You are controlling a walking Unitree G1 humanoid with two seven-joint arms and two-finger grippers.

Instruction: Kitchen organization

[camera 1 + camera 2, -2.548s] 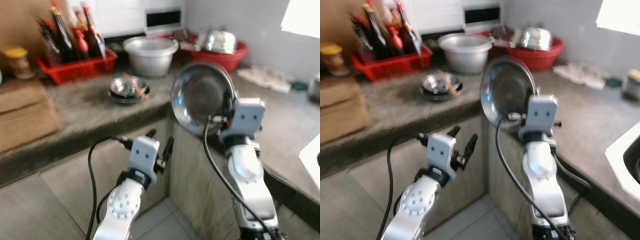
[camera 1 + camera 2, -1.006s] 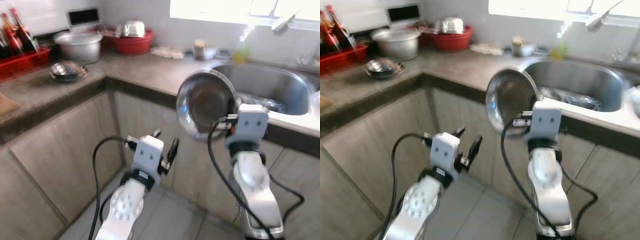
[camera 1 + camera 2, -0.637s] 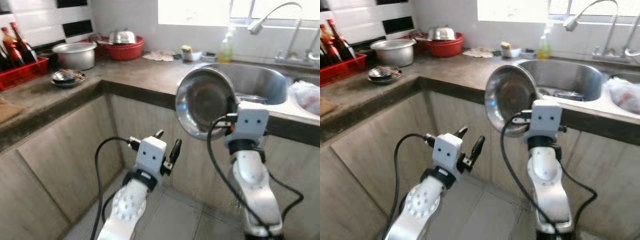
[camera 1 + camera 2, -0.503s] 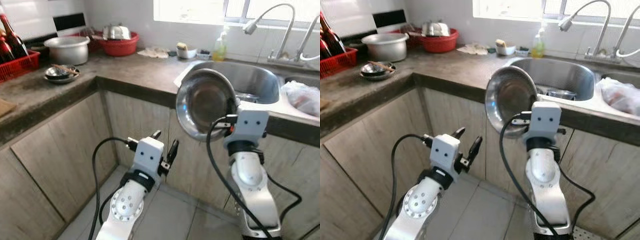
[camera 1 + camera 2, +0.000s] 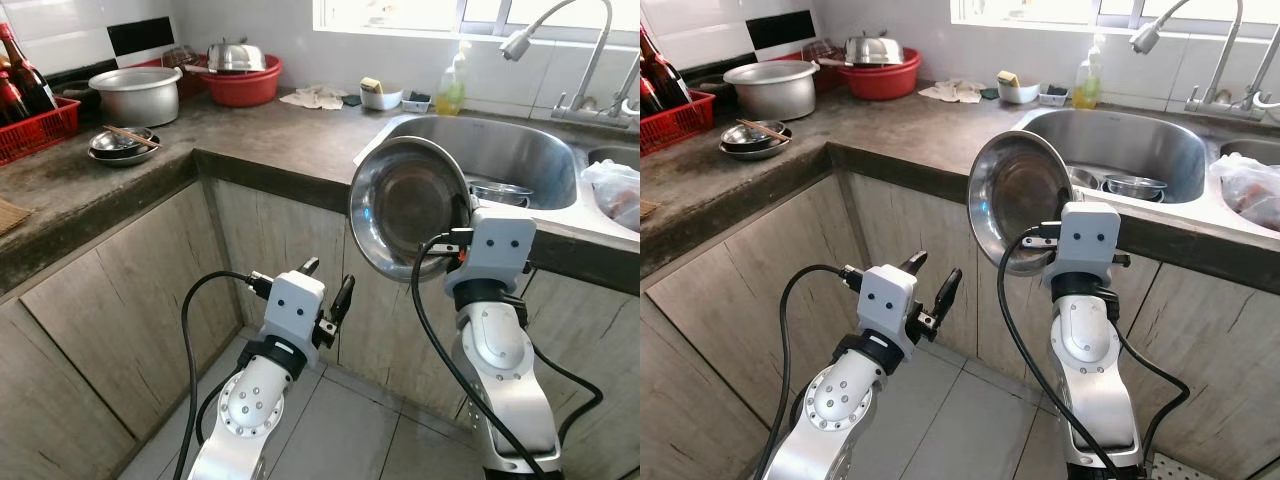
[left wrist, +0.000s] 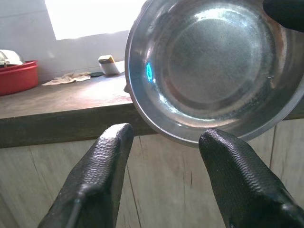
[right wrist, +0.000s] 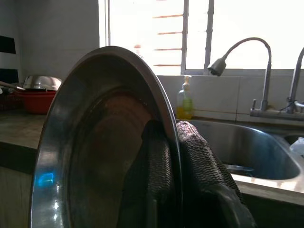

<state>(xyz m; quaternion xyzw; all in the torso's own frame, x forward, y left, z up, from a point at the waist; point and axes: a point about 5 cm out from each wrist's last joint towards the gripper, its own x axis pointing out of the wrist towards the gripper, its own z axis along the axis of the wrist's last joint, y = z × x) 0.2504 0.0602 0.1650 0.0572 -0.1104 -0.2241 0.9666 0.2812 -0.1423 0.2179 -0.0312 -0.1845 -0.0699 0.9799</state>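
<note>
Steel bowl [image 5: 408, 208] clamped upright by R gripper [image 5: 462, 213]; L gripper [image 5: 327, 284] fingers apart, empty.

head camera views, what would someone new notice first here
The big steel bowl stands out: the right gripper holds it on edge by the rim, raised in front of the counter beside the sink. Below to its left, the left gripper hangs open and empty before the cabinet doors. At the back left, a red basin and a metal pot sit on the counter.
</note>
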